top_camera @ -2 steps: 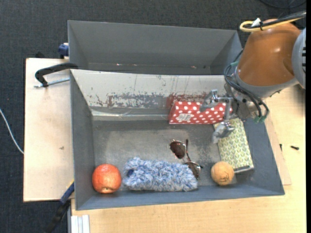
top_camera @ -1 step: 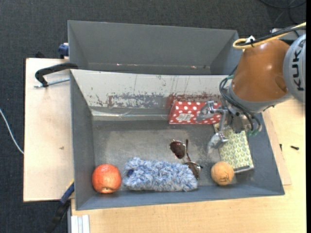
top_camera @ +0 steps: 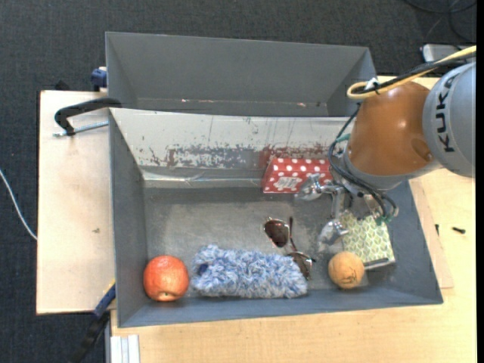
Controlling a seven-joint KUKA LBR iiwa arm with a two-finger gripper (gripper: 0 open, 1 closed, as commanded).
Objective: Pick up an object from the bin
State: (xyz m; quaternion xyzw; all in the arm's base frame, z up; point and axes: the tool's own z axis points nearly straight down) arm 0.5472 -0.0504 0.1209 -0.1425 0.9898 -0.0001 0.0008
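Closest to the lens rides the arm's orange wrist cover (top_camera: pixel 389 134), reaching in from the right. Beneath it the gripper (top_camera: pixel 333 219) hangs low in the right part of the bin (top_camera: pixel 125 225), at the left edge of a flat green-patterned packet (top_camera: pixel 372 239). Whether it is wide or narrow I cannot tell, and nothing shows clearly in its grasp.

Just near of it lies a small tan round fruit (top_camera: pixel 346 269), touching or almost touching the packet's near corner. To the left sit brown-lensed sunglasses (top_camera: pixel 281 234), and on the far side a red box with white dots (top_camera: pixel 295 174) leans at the far wall. Further left along the near wall stretches a fluffy blue duster (top_camera: pixel 249 272), then a red apple (top_camera: pixel 165 278) in the near-left corner.

By my judgement the pick is not yet made: every object rests on the floor, so closing and lifting remain.
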